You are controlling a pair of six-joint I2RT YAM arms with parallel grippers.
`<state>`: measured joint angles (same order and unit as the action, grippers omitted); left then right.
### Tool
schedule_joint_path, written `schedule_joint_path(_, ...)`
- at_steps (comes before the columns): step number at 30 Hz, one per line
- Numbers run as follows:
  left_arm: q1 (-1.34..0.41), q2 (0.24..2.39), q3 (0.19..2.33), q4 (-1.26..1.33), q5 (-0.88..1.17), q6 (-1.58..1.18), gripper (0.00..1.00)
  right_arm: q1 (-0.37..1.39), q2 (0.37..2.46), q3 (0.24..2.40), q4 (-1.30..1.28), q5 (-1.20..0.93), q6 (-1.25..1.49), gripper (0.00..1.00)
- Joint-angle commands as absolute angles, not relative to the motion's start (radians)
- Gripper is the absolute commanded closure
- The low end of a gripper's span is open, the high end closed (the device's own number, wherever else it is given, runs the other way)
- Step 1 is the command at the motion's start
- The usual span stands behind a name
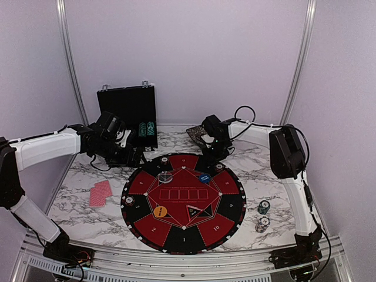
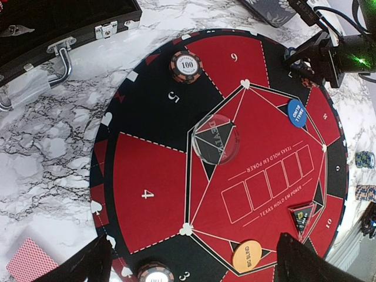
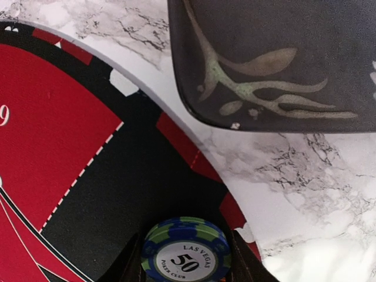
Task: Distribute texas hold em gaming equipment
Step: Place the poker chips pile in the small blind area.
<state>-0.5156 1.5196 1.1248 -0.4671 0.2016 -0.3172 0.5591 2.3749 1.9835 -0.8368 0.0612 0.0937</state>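
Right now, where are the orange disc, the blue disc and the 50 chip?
orange disc (image 2: 247, 257): left wrist view, top face
blue disc (image 2: 296, 113): left wrist view, top face
50 chip (image 3: 185, 259): right wrist view, white label

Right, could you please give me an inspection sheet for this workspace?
Surface: marble table, round red-and-black mat on it.
Job's things: red-backed cards left of mat; chip stacks right of it; clear disc, blue button, orange button on it.
Clutter: black case upright at back; dark patterned flat object beside mat.
Grippers: left gripper open above mat; right gripper shut on 50 chip at mat's edge.
Cables: black cable looping above right arm.
Surroundings: pale walls, metal rails.
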Motion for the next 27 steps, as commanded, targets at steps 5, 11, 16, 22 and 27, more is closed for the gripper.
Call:
schedule_joint_path(5, -0.506, 1.528, 1.115, -0.448, 0.212, -0.317, 0.01, 0.549, 2.396, 1.993, -0.818, 0.051, 0.078, 0.58)
schedule_joint_path(11, -0.505, 1.528, 1.115, -0.447, 0.211, -0.317, 0.01, 0.548, 2.397, 1.999, -0.823, 0.05, 0.078, 0.55)
schedule_joint_path(16, -0.505, 1.528, 1.116, -0.448, 0.213, -0.317, 0.01, 0.546, 2.397, 2.008, -0.83, 0.054, 0.076, 0.52)
schedule_joint_path(22, -0.504, 1.525, 1.116, -0.447, 0.213, -0.317, 0.01, 0.544, 2.392, 2.048, -0.854, 0.059, 0.072, 0.49)
schedule_joint_path(27, -0.503, 1.522, 1.115, -0.447, 0.213, -0.317, 0.01, 0.543, 2.37, 2.084, -0.869, 0.068, 0.072, 0.43)
